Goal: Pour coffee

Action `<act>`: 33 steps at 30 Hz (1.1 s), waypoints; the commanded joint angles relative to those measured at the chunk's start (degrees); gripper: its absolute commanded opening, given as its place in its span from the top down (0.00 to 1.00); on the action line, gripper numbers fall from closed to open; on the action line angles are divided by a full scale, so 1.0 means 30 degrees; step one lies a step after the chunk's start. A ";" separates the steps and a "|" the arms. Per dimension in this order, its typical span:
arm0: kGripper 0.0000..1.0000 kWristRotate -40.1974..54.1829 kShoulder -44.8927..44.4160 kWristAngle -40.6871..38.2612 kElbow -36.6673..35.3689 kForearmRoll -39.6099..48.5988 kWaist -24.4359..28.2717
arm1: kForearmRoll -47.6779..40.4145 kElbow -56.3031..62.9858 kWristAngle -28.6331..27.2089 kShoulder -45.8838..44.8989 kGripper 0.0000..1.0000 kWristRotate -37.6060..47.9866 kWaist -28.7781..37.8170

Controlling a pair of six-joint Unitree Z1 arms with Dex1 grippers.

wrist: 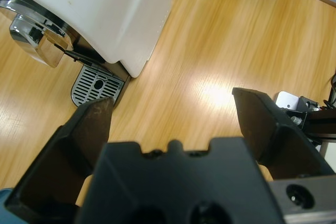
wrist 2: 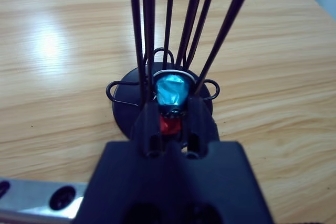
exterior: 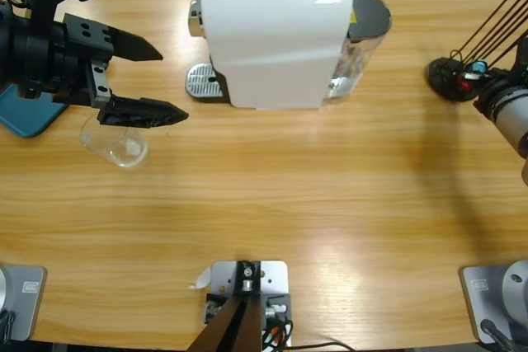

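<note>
From above, the empty-looking glass tumbler (exterior: 115, 144) stands on the desk (exterior: 289, 187) beneath the left gripper (exterior: 162, 82); light, slick and breakable, best held round its wall. Left wrist view: fingers (wrist: 86, 129) spread, grasping nothing. Right wrist view: the right gripper (wrist 2: 170, 121) is closed on a blue capsule (wrist 2: 168, 125) at the wire rack (wrist 2: 163, 98).

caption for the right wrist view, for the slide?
Right pincer closed on a blue capsule in the wire capsule rack, red capsule below.

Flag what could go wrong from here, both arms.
1. The left gripper is open, its lower jaw right over the clear glass tumbler; a low sweep could tip it.
2. The right gripper is shut on a blue capsule in the wire capsule rack; pulling out askew could snag the wires or dislodge the red capsule.
</note>
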 commanded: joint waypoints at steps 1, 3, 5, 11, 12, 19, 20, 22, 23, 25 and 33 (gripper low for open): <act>0.01 -0.0273 -0.0209 -0.0064 0.0873 -0.0189 -0.0235 | -0.0270 -0.0107 -0.0300 -0.1525 1.00 -0.1435 -0.0253; 0.01 -0.0273 -0.0332 -0.0058 0.0950 -0.0189 -0.0235 | -0.0241 -0.0136 -0.0329 -0.1871 1.00 -0.1628 -0.0253; 0.01 -0.0273 -0.0391 -0.0058 0.1049 -0.0189 -0.0235 | -0.0212 -0.0183 -0.0347 -0.2328 1.00 -0.1938 -0.0253; 0.01 -0.0273 -0.0414 -0.0064 0.1137 -0.0189 -0.0241 | 0.0076 -0.0224 -0.0476 -0.3752 1.00 -0.2677 -0.0253; 0.01 -0.0273 -0.0408 -0.0052 0.1137 -0.0189 -0.0300 | 0.0187 -0.0230 -0.0476 -0.3986 1.00 -0.2782 -0.0253; 0.01 -0.0413 -0.0303 -0.0005 0.1225 -0.0236 -0.0558 | 0.5431 -0.1156 -0.0370 -0.7227 1.00 -0.2894 -0.0253; 0.01 -0.0419 -0.0291 -0.0005 0.1231 -0.0265 -0.0558 | 0.6620 -0.1601 -0.0271 -0.7818 1.00 -0.2876 -0.0253; 0.01 -0.0449 -0.0291 -0.0005 0.1225 -0.0336 -0.0563 | 0.8443 -0.2374 -0.0019 -0.8750 1.00 -0.2876 -0.0253; 0.01 -0.0466 -0.0297 -0.0005 0.1243 -0.0336 -0.0581 | 0.9093 -0.2691 0.0081 -0.9096 1.00 -0.2876 -0.0253; 0.01 -0.0478 -0.0338 -0.0005 0.1319 -0.0336 -0.0587 | 1.0189 -0.3247 0.0327 -0.9699 1.00 -0.2876 -0.0253; 0.01 -0.0613 -0.0438 0.0018 0.1588 -0.0365 -0.0745 | 1.2415 -0.4296 0.0761 -1.1299 1.00 -0.2894 -0.0253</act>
